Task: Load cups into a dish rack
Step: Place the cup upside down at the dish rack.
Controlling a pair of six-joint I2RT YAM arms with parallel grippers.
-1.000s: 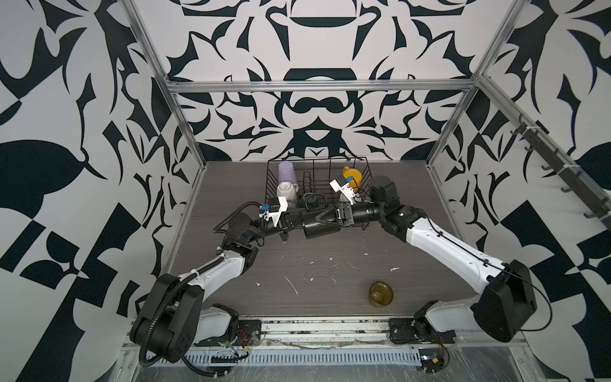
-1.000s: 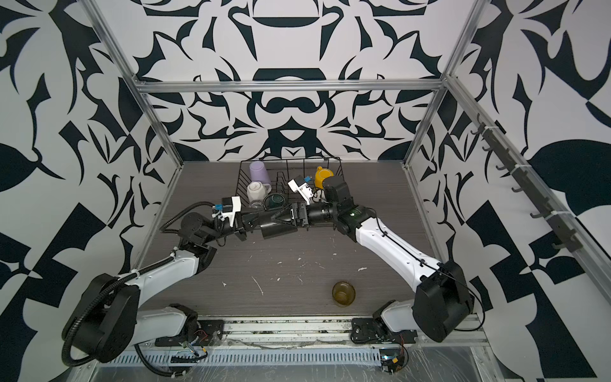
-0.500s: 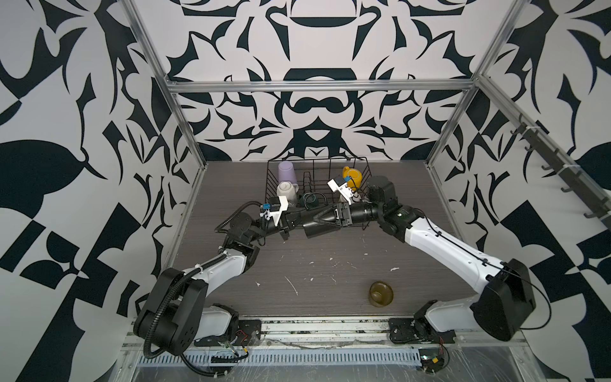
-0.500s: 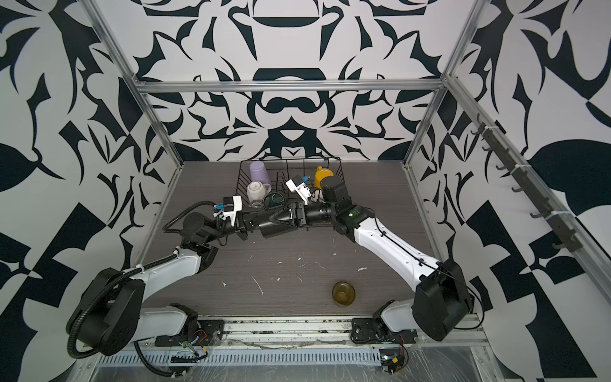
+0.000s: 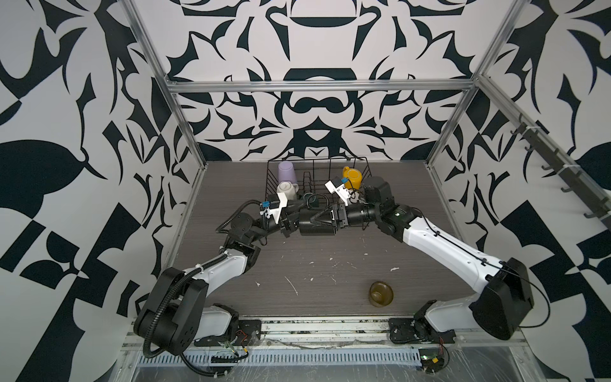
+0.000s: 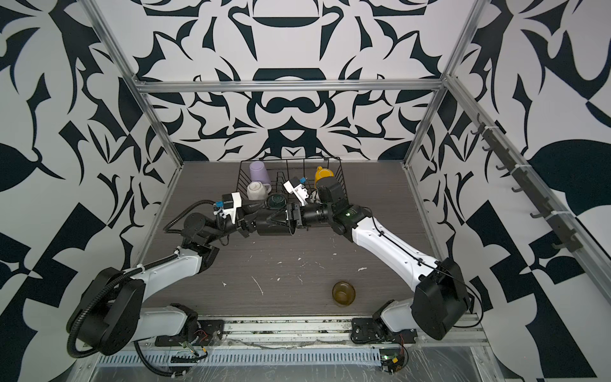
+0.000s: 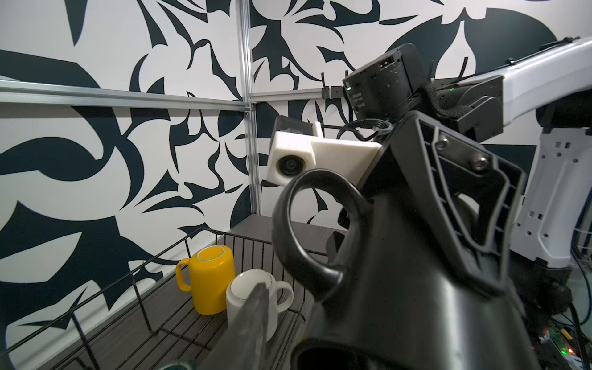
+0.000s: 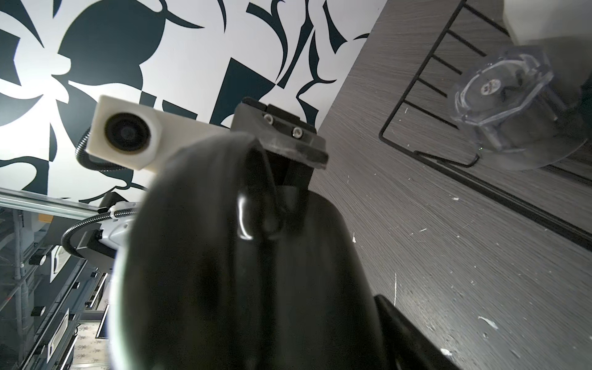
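Note:
A black mug (image 5: pixel 317 225) (image 7: pixel 400 288) hangs on its side just in front of the dish rack (image 5: pixel 367 168). My right gripper (image 5: pixel 322 221) is shut on its body, one finger (image 7: pixel 474 205) flat along the wall. My left gripper (image 5: pixel 291 225) is at the mug's mouth and open, its grey finger (image 7: pixel 253 323) standing off the rim. Inside the rack are a lilac tumbler (image 5: pixel 286 172), a white faceted mug (image 5: pixel 286 191), a teal mug (image 6: pixel 277 201), a yellow mug (image 7: pixel 211 278), a white mug (image 7: pixel 246 285) and a clear glass (image 8: pixel 499 93).
An olive-brown cup (image 5: pixel 381 293) stands alone on the grey table near the front right. White scuff marks dot the table's middle. Patterned walls and metal frame posts close in the back and both sides. A hook rail (image 5: pixel 545 158) runs along the right wall.
My left gripper's jaws have come apart from the black mug's rim. The right gripper has closed a little onto the mug. Both arms have barely shifted.

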